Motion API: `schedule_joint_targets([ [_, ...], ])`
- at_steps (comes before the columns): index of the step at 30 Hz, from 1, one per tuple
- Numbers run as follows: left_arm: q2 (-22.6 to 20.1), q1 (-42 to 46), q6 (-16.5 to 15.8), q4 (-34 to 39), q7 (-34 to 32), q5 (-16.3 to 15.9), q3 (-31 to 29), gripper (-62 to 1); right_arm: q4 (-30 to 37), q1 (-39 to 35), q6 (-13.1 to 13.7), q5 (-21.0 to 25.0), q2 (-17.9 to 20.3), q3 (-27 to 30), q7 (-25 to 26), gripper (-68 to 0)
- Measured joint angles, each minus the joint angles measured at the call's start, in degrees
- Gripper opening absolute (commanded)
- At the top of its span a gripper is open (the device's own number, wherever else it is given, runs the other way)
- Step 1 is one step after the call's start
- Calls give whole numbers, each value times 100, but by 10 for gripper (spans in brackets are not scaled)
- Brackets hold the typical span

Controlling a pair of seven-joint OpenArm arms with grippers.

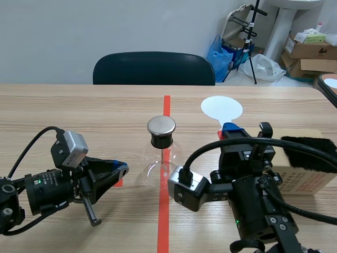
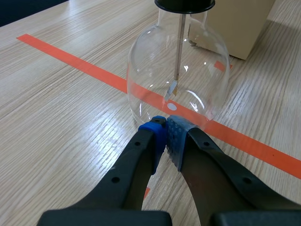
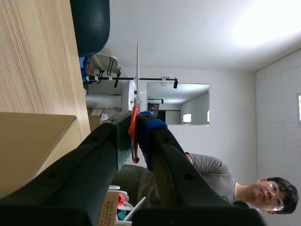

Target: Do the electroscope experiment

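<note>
The electroscope, a clear glass flask with a black stopper and a round metal cap, stands on the orange-red tape line at the table's middle. In the left wrist view the flask is just ahead of my fingers, and its rod and foil leaf hang inside. My left gripper lies low at the flask's left, shut on nothing. My right gripper is shut on the orange handle of a round white disc, seen as a thin edge in the right wrist view. The disc is to the right of the cap and beyond it.
A cardboard box sits at the right with a black furry cloth on top. A dark chair stands behind the table's far edge. Boxes and bags lie in the back right corner. A person appears beyond my right gripper.
</note>
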Motion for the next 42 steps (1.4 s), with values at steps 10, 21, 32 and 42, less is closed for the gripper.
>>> schedule_joint_targets([
  [10,0,0,0,0,0,0,0,-578,0,0,0,0,0,0,0,-660],
  [21,0,0,0,0,0,0,0,-579,0,0,0,0,0,0,0,-660],
  [32,0,0,0,0,0,0,0,-579,0,0,0,0,0,0,0,-660],
  [42,0,0,0,0,0,0,0,-579,0,0,0,4,0,0,463,-660],
])
